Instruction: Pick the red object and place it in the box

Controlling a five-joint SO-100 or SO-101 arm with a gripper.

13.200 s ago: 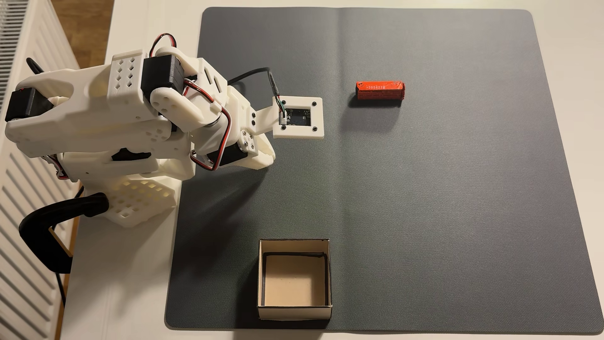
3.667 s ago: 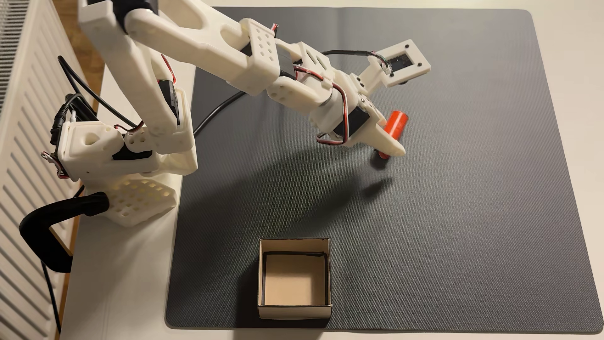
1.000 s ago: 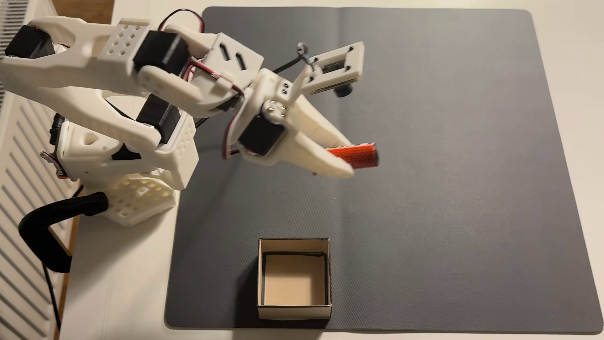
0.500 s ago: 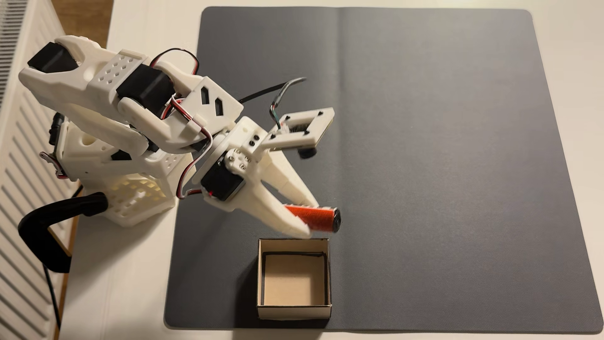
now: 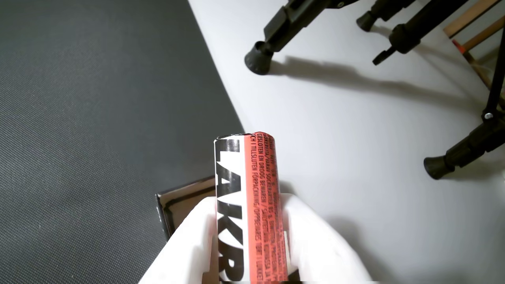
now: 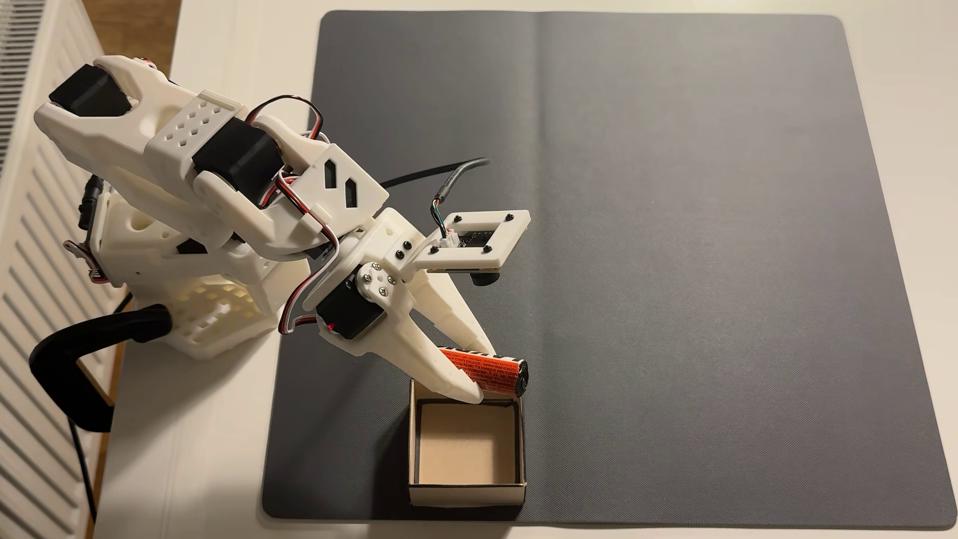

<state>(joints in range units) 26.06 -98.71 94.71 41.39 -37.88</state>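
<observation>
Now fingers (image 6: 479, 376) gripping red object (image 6: 492, 374) (tilted), over box (image 6: 466, 495)

Our arm (image 6: 207, 171) reaches from the frame's left toward lower centre, its gripper (image 6: 479, 376) clamped, fingertips angled down-right.

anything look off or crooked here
Nothing is damaged or spilled. The gripper holds the red packet sideways above the far edge of the box, one end poking past the box's right wall. The box sits square on the grey mat.
</observation>
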